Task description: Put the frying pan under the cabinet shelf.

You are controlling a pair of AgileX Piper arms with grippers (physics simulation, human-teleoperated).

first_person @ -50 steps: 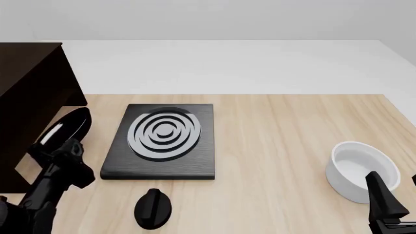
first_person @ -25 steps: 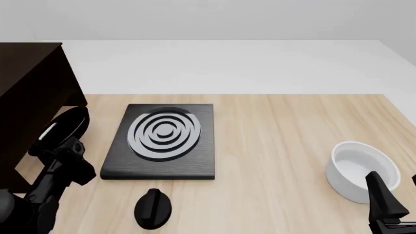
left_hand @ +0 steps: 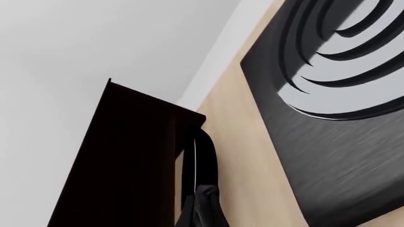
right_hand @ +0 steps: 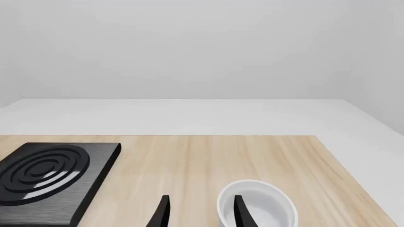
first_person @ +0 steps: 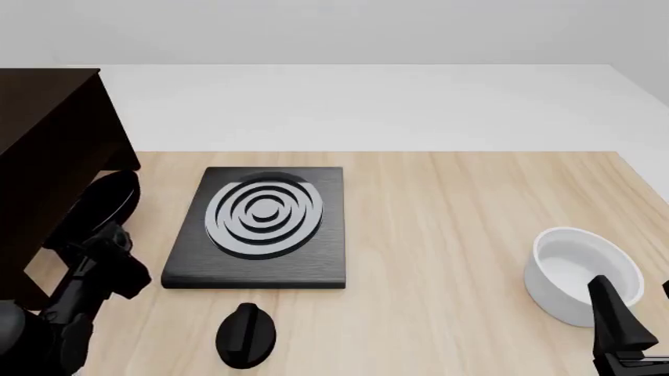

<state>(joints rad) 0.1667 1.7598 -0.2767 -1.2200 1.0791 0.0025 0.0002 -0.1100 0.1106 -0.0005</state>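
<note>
So, left gripper [first_person: 99, 243] clamped on the pan [first_person: 105, 202], tilted on edge at the surface's [first_person: 439, 219] left edge, partly tucked under the cabinet [first_person: 47, 141], beside the stove plate [first_person: 262, 227]. Right gripper [right_hand: 198, 210] parted, holding nothing, near the bowl [first_person: 580, 270] at right edge.

Left gripper [first_person: 96, 244] holding tilted frying pan [first_person: 108, 198] beside dark cabinet shelf [first_person: 47, 149], stove plate [first_person: 262, 227], white bowl [first_person: 580, 274]

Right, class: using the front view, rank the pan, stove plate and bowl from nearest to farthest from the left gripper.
1. Pan, held at the left gripper, beside the cabinet.
2. Stove plate, just right of it.
3. Bowl, far right.
</note>
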